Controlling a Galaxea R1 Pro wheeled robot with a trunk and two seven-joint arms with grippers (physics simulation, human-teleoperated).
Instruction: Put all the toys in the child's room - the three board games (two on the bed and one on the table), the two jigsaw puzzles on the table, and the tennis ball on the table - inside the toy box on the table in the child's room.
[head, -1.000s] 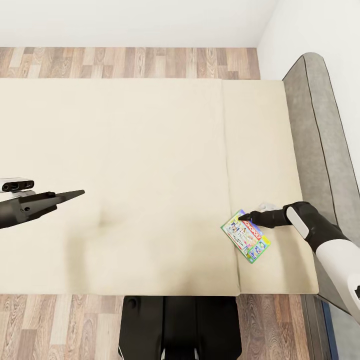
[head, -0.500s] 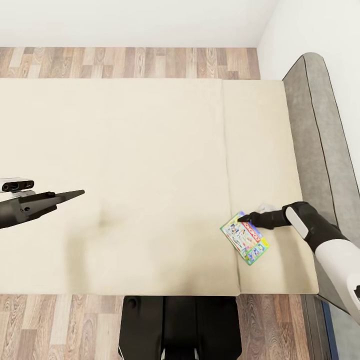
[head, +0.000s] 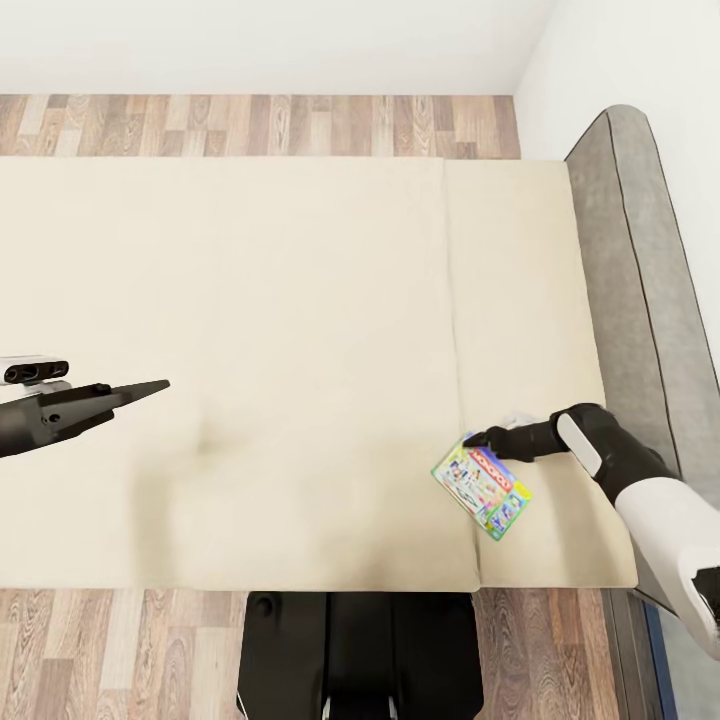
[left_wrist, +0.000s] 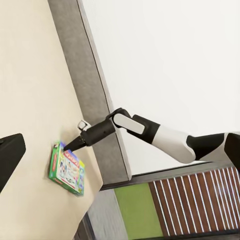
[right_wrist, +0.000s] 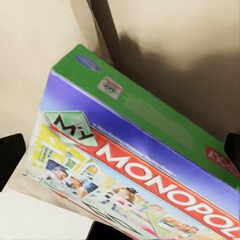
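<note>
One board game (head: 482, 486), a blue and green Monopoly box, lies on the cream bed (head: 300, 300) near its right front corner, across the seam. My right gripper (head: 478, 438) is at the box's far edge, touching it. In the right wrist view the box (right_wrist: 135, 165) sits between the two fingers (right_wrist: 10, 155), which stand wide apart, so this gripper is open. The left wrist view shows the box (left_wrist: 66, 170) under the right gripper (left_wrist: 70, 146). My left gripper (head: 155, 387) hangs open over the bed's left part, holding nothing.
A grey padded headboard (head: 640, 250) runs along the bed's right end against the white wall. Wood plank floor (head: 250, 125) shows beyond the bed and in front of it. My dark base (head: 360, 650) stands at the bed's front edge.
My right gripper has shifted a little left and toward the bed's front edge. The board game has slid the same way and turned slightly. The left arm has not moved.
</note>
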